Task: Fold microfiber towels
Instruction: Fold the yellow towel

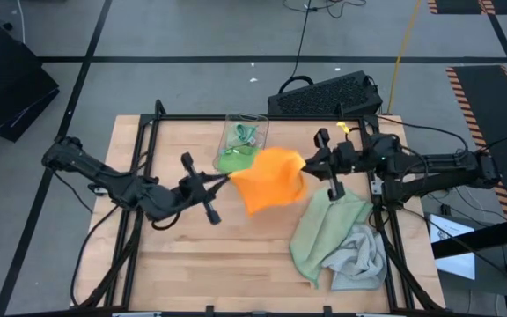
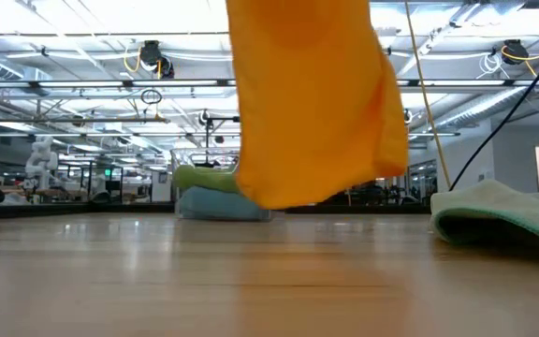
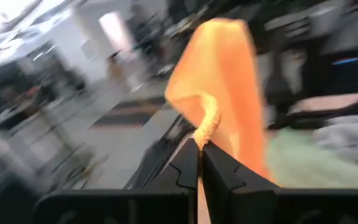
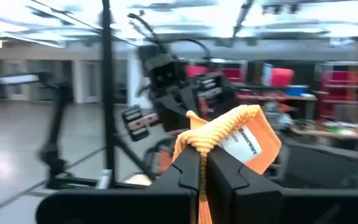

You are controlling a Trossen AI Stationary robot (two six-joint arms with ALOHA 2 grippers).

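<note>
The orange towel [image 1: 271, 179] hangs in the air above the table [image 1: 183, 255], stretched between the two grippers, its lower edge clear of the wood in the low view. The left gripper [image 1: 221, 179] pinches one corner, fingers fully closed on a bunched bit of orange cloth. The right gripper [image 1: 306, 162] pinches the opposite corner the same way, closed tight on the hem. A white label [image 4: 246, 140] with dark print sits on the towel just beside the right fingers; its writing is too blurred to read. The bright green towel [image 1: 234, 159] lies in the clear bin [image 1: 246, 130]. The sage towel [image 1: 324, 233] and grey towel [image 1: 359, 257] lie heaped under the right arm.
</note>
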